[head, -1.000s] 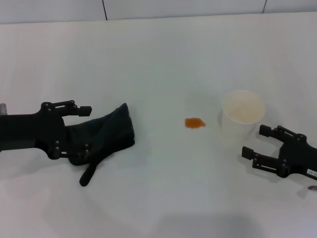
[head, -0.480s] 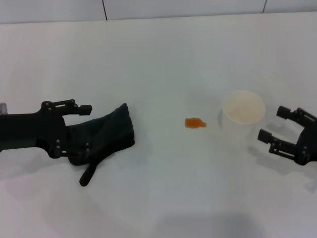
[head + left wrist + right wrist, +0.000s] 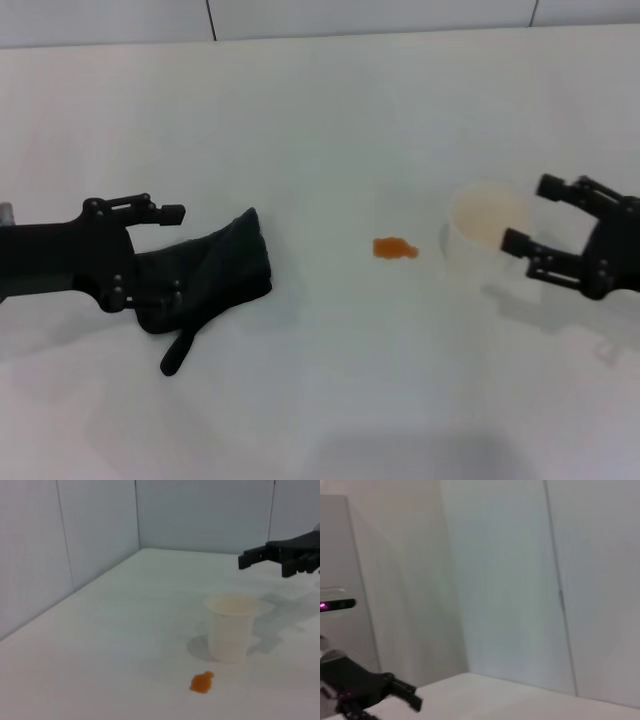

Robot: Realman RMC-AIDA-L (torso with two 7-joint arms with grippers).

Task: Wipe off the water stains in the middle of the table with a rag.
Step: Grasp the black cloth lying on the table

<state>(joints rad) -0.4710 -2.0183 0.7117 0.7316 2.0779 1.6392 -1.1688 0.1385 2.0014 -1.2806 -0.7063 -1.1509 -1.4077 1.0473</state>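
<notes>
The rag [image 3: 220, 268], a dark cloth with a narrow tail, lies on the white table [image 3: 320, 120] at the left. My left gripper [image 3: 178, 254] is open above the rag's near side; one finger is above the cloth and the other hovers over it. The water stains [image 3: 394, 248] are one small orange blot in the middle, also seen from the left wrist as the water stains [image 3: 202, 682]. My right gripper [image 3: 527, 213] hangs open in the air just right of the cup, holding nothing.
A white translucent plastic cup [image 3: 482, 234] stands upright just right of the blot; the left wrist view shows the cup [image 3: 231, 628] with the right gripper [image 3: 278, 559] above and behind it. Grey wall panels border the table's far edge.
My right gripper has risen almost straight up. The left gripper and rag have barely moved.
</notes>
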